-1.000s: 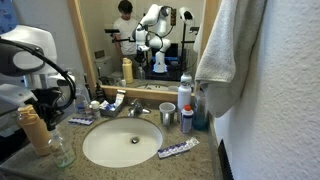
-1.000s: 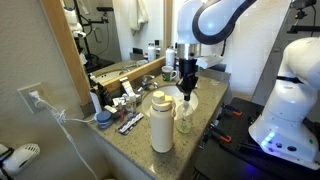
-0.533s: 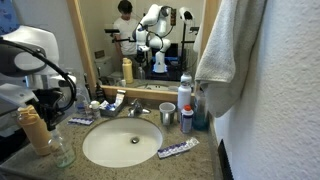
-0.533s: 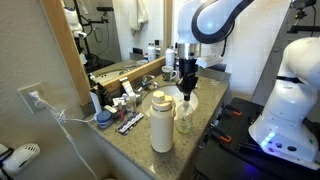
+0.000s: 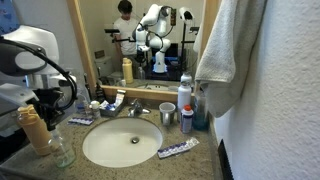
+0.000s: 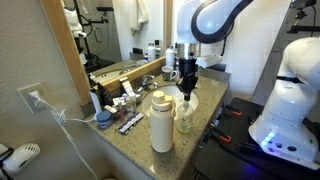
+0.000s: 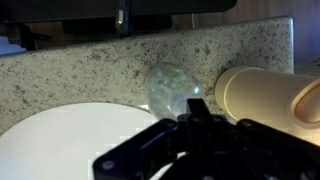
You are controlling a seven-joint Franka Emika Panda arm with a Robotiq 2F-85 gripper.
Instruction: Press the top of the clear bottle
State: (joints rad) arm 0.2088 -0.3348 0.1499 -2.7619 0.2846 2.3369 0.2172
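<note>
The clear bottle [image 5: 62,150] stands at the front corner of the granite counter, beside a tall tan bottle [image 5: 35,130]. In an exterior view the clear bottle [image 6: 185,118] is right under my gripper [image 6: 186,94], which points straight down at its top; I cannot tell if it touches. In the wrist view the clear bottle [image 7: 172,90] lies just beyond my gripper [image 7: 200,110], with the tan bottle's top [image 7: 262,95] to its right. The fingers look closed together and hold nothing.
A white sink basin [image 5: 122,142] fills the counter's middle, with a faucet [image 5: 135,108] behind it. A toothpaste tube [image 5: 178,149], a cup [image 5: 166,114] and a white can [image 5: 185,95] stand near it. A towel [image 5: 225,50] hangs beside them. Small toiletries line the mirror's foot.
</note>
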